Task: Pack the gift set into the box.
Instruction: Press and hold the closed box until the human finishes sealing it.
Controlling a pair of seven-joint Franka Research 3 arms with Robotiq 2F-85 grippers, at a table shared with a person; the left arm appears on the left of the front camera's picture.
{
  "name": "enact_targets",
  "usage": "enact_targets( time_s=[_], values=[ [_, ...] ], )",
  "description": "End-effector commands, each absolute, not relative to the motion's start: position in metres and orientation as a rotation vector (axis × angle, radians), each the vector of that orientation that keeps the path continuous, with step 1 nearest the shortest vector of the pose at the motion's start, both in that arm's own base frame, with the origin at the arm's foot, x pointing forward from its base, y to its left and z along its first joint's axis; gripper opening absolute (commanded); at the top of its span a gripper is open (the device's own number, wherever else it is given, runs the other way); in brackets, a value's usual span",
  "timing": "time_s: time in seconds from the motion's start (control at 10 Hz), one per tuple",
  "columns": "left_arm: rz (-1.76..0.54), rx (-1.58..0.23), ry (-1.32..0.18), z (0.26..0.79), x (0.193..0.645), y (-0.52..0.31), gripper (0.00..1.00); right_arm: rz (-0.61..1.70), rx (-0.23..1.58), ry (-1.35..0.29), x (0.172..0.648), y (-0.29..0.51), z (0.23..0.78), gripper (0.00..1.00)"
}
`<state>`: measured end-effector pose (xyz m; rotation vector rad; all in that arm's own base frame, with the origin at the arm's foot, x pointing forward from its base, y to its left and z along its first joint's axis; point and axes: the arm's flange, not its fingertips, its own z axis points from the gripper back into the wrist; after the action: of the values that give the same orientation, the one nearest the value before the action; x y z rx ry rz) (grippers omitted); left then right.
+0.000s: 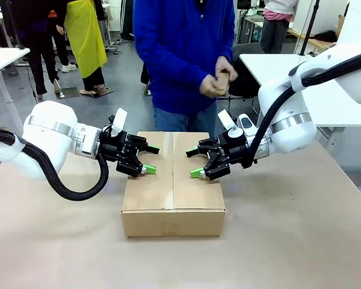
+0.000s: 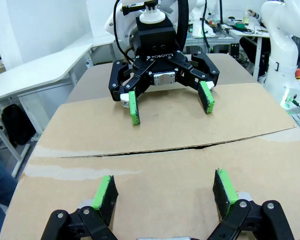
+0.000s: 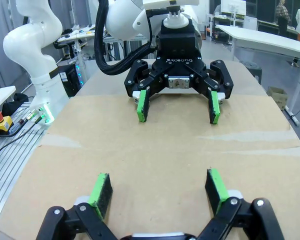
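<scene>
Brown-covered table (image 1: 301, 241), closed cardboard box (image 1: 172, 205) on it

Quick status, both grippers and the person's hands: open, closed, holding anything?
Left gripper: jaws open, empty, over the closed box.
Right gripper: jaws open, empty, over the box.
Person's hands: together, holding a small brown object.

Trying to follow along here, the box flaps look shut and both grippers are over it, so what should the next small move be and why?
Probably hold both open grippers, left and right, just above the box. Its top flaps lie closed with a seam between them, and the person's hands are holding something small, possibly tape for sealing.
</scene>
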<state>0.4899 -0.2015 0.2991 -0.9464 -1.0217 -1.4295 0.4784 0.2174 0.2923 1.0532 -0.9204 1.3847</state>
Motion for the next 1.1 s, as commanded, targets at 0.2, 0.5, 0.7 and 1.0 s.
enact_targets(
  time_s=[0.2, 0.5, 0.7, 1.0],
  values=[
    [-1.435, -0.942, -1.019, 0.2948, 0.4887, -0.2012, 1.0, 1.393, 1.05, -0.951, 0.4783, 0.2171, 0.2869, 1.0],
    [-1.435, -0.942, -1.019, 0.2948, 0.4887, -0.2012, 1.0, 1.393, 1.05, -0.951, 0.4783, 0.2171, 0.2869, 1.0],
    [-1.435, -0.942, -1.019, 0.2948, 0.4887, -0.2012, 1.0, 1.393, 1.05, -0.951, 0.4783, 0.2171, 0.2869, 1.0],
    [-1.435, -0.942, -1.019, 0.2948, 0.4887, -0.2012, 1.0, 1.393, 1.05, -0.951, 0.4783, 0.2171, 0.2869, 1.0]
  ],
)
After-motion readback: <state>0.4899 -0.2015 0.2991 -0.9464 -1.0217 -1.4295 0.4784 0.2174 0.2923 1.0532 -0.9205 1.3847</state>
